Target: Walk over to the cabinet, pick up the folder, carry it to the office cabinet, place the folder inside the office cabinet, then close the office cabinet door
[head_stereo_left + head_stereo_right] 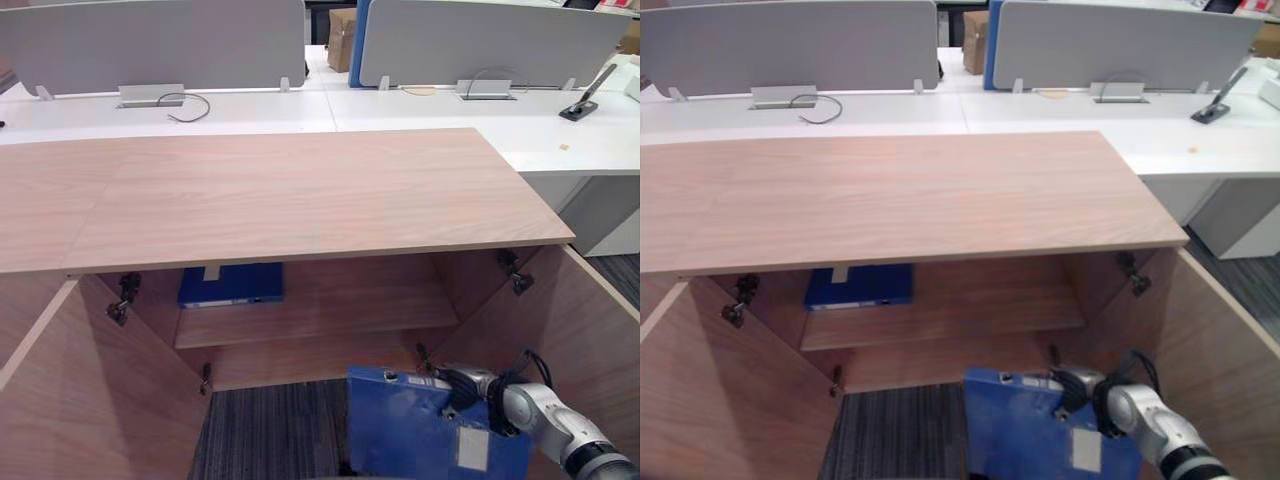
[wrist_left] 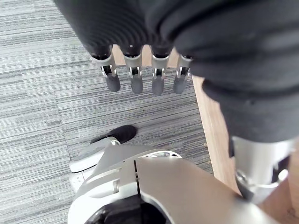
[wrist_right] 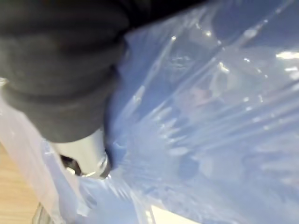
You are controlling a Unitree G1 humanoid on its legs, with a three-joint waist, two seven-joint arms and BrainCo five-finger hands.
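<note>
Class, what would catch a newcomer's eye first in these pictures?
The blue folder in the foreground, gripped at its top edge by the right hand, before the wooden cabinet with both doors open. A second blue folder lies on the shelf inside, at its left. The left hand hangs open over carpet.

White desks [image 1: 420, 110] behind; grey divider screens [image 1: 150, 45] on them; cardboard box [image 1: 341, 38] beyond; striped carpet [image 1: 270, 430].

Glossy plastic folder [image 1: 400, 432], matt wood-grain cabinet [image 1: 280, 195]
</note>
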